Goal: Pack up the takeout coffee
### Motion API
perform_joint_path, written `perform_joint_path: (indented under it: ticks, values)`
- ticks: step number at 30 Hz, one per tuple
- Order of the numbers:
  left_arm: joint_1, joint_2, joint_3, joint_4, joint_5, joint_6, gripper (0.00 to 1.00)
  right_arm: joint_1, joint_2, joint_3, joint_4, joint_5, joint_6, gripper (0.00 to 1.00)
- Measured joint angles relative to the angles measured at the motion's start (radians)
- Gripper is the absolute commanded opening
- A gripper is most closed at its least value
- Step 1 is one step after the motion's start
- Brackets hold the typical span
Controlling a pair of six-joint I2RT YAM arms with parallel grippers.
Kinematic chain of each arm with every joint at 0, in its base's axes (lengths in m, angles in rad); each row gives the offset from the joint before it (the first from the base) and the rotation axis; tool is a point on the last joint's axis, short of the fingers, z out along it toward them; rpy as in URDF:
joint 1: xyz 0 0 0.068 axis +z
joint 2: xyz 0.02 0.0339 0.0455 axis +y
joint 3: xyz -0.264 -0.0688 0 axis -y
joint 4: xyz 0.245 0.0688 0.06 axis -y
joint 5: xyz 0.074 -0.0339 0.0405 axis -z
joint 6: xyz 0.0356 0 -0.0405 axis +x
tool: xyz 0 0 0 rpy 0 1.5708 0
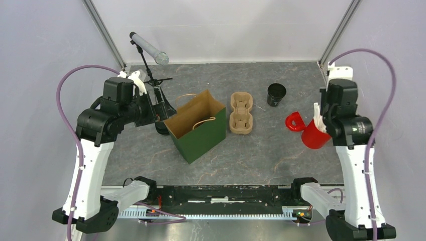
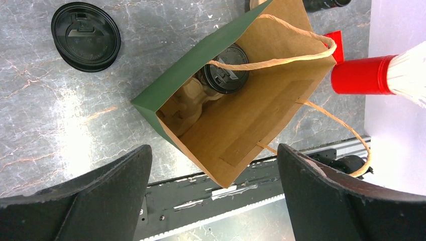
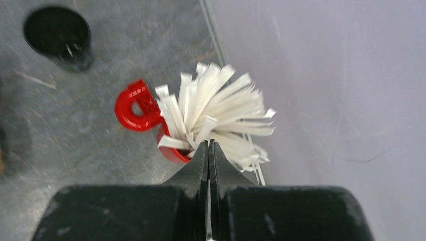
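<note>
Left gripper spread wide and empty above the green paper bag. Takeout coffee sits inside in a pulp tray, likely to stay upright. Right gripper pinched closed over the red cup of white strips.

I count one green bag, two cardboard trays, one lidded cup, one open black cup, one red cup, one squat black round piece.

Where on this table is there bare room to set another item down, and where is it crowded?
Widest bare patch: the grey marbled table between the green paper bag, the red cup of white strips and the near black rail. Also free: the far strip behind the cardboard cup tray. Crowded: left of the bag, by the left gripper.
</note>
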State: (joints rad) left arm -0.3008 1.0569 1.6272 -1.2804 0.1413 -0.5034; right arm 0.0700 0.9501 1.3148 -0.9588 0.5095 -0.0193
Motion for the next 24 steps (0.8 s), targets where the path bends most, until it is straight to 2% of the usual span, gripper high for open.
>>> perform_joint_path:
  ticks: [10,13,18,24]
  values:
    - [0.0,0.005,-0.003,0.002,-0.001,0.0,1.0,0.0,0.17,0.562,-0.196,-0.011,-0.015,0.0]
    - [-0.001,0.005,-0.003,0.002,0.0,0.0,1.0,0.0,0.196,0.654,-0.222,-0.011,-0.017,0.0]
    - [-0.003,0.01,0.0,0.003,0.0,0.0,1.0,0.0,0.164,0.653,-0.221,-0.009,-0.02,0.0]
    - [-0.003,0.015,0.0,0.004,0.0,0.0,1.0,0.0,0.035,0.48,-0.07,-0.035,-0.004,0.0]
